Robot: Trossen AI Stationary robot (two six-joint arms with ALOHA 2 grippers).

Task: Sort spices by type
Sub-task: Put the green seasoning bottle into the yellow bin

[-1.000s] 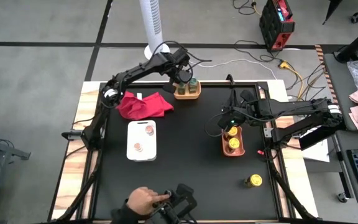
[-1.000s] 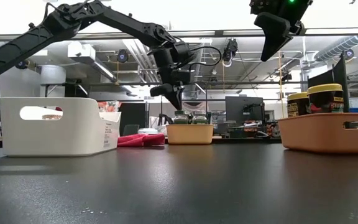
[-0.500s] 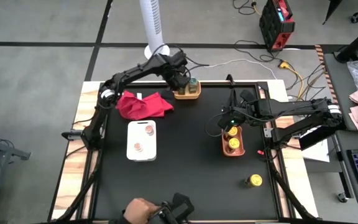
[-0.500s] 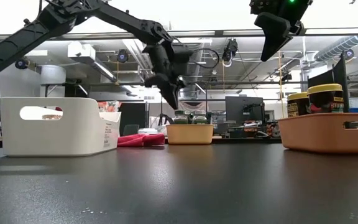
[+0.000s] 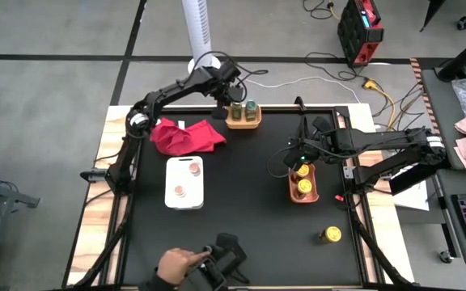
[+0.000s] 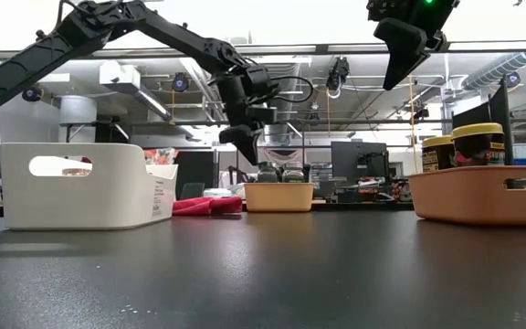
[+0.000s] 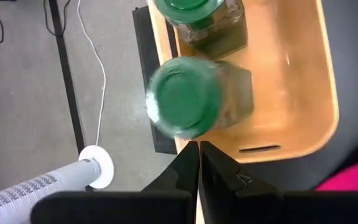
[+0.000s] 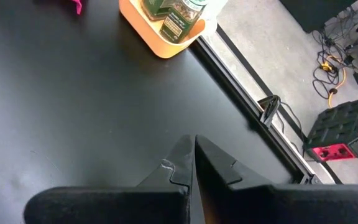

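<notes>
From above, the left gripper (image 5: pixel 231 100), clenched on nothing, hangs at the far edge of the black bench (image 5: pixel 249 202), just beside the yellow tray (image 5: pixel 244 121) that holds the two green-lidded jars (image 5: pixel 251 108). The red cloth (image 5: pixel 188 135) lies to that tray's left, and the white tray (image 5: pixel 185 183) with two pinkish-brown jars (image 5: pixel 192 168) sits nearer the front, right next to the cloth. The right gripper (image 5: pixel 301 158), also clenched and empty, hovers over the far end of the orange tray (image 5: pixel 303 186), where two yellow jars (image 5: pixel 304 187) stand; a third yellow jar (image 5: pixel 330 235) stands alone near the bench's front right corner, with open black surface between it and the trays. A person's hand (image 5: pixel 174 263) shows at the front edge. From bench height, the left gripper (image 6: pixel 247 144) hangs above and just left of the yellow tray (image 6: pixel 278 196), clear of its rim, and the right gripper (image 6: pixel 396 66) sits high above the orange tray (image 6: pixel 478 195); the foreground is bare. The left wrist view shows its pressed-together fingers (image 7: pixel 188 167) beside the yellow tray's wall (image 7: pixel 327 81), with one green-lidded jar (image 7: pixel 188 96) close ahead, a second beyond it, and a white fan base (image 7: pixel 96 167) on the floor past the edge. The right wrist view shows its fingers (image 8: pixel 182 163) shut over open bench, the yellow tray (image 8: pixel 160 45) lying near the framed edge.
</notes>
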